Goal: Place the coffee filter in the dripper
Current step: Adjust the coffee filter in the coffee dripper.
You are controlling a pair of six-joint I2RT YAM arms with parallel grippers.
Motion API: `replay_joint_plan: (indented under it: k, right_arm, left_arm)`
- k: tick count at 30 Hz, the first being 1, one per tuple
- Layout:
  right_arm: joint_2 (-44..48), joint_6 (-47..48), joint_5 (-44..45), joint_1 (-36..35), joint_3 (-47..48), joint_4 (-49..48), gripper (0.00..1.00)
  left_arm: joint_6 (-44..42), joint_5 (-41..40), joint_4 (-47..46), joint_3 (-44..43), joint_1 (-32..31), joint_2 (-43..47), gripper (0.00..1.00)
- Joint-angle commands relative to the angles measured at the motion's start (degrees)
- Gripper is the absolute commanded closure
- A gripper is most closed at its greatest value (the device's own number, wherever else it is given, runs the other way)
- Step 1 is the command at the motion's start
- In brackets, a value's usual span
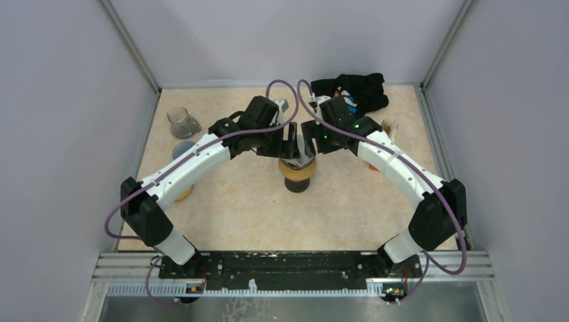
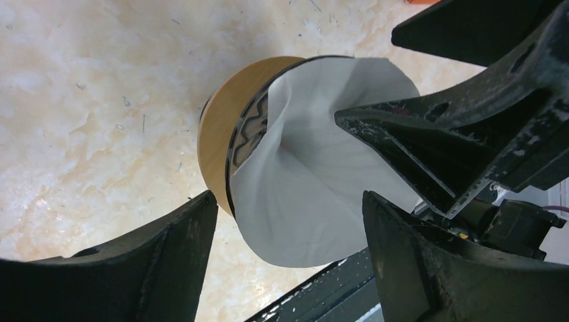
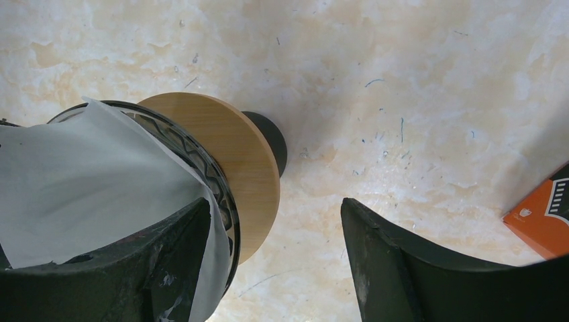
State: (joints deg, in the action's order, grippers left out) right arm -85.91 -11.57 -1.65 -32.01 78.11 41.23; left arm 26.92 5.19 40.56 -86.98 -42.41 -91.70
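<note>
The coffee filter [image 2: 308, 181] is thin white paper, matt and softly creased. The dripper [image 3: 248, 168] has a smooth, pale wooden collar with a satin finish and a dark, glossy ribbed rim. The tabletop [image 3: 402, 100] looks like cream marbled stone or laminate, smooth with a faint sheen and fine scratches, while the left pincer [image 2: 288, 201] and right pincer [image 3: 275, 201] are matt black plastic, scuffed with whitish marks.

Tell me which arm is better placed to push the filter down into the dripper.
Probably right: the right gripper, open, has one finger at the fold of the filter, over the dripper. The left gripper is open too, but only frames the filter between its fingers.
</note>
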Motion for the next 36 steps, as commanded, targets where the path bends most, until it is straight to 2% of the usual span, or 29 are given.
replay_joint_plan:
  k: [1, 17, 36]
  right_arm:
    - [1.17, 0.67, 0.36, 0.46, 3.0, -1.86, 0.28]
    - [0.13, 0.67, 1.57, 0.41, 2.89, -1.8, 0.28]
    - [3.87, 0.59, -2.59, 0.45, 2.84, -4.02, 0.28]
  left_arm:
    - [-1.28, 0.65, 3.37, -1.14, -0.65, -0.1, 0.16]
    - [-4.15, -0.09, 9.2, -1.38, -0.74, 0.09, 0.17]
    - [-2.36, -0.07, 4.27, -0.9, -0.57, 1.35, 0.15]
